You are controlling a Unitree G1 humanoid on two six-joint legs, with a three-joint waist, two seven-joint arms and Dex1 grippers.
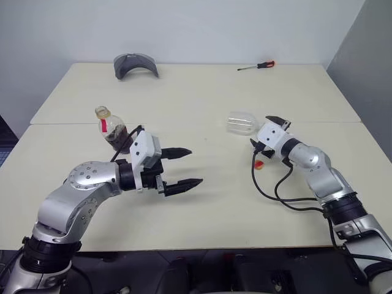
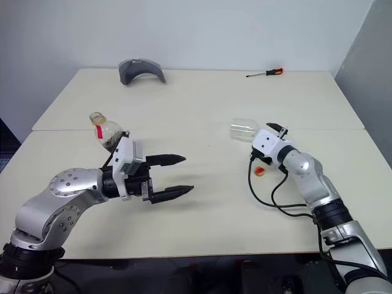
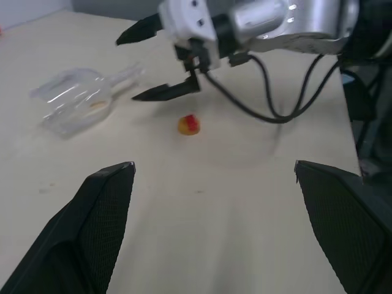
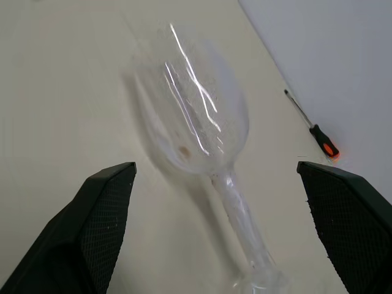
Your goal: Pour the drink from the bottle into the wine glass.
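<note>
Where two pale cream tabletop (image 1: pixel 202 202) slabs meet along a seam, the surface runs back to a plain white wall, with a grey wall at the right. A grey curved object (image 1: pixel 135 65) lies at the far left and a screwdriver (image 1: pixel 257 65) with an orange-and-black handle at the far right. The bottle (image 1: pixel 113 130) stands upright on the left, uncapped, with the drink (image 1: pixel 117 136) dark in its lower part, just behind the left gripper (image 1: pixel 184 166), whose fingers are spread and empty. The wine glass (image 1: pixel 241 122) lies on its side right of centre, and the right gripper (image 3: pixel 147 61) sits by its stem end, fingers spread wide, holding nothing. The left wrist view shows a small yellow-and-red cap (image 3: pixel 188 124) on the tabletop near the right gripper. The right wrist view shows the glass's stem and foot pointing toward that gripper.
</note>
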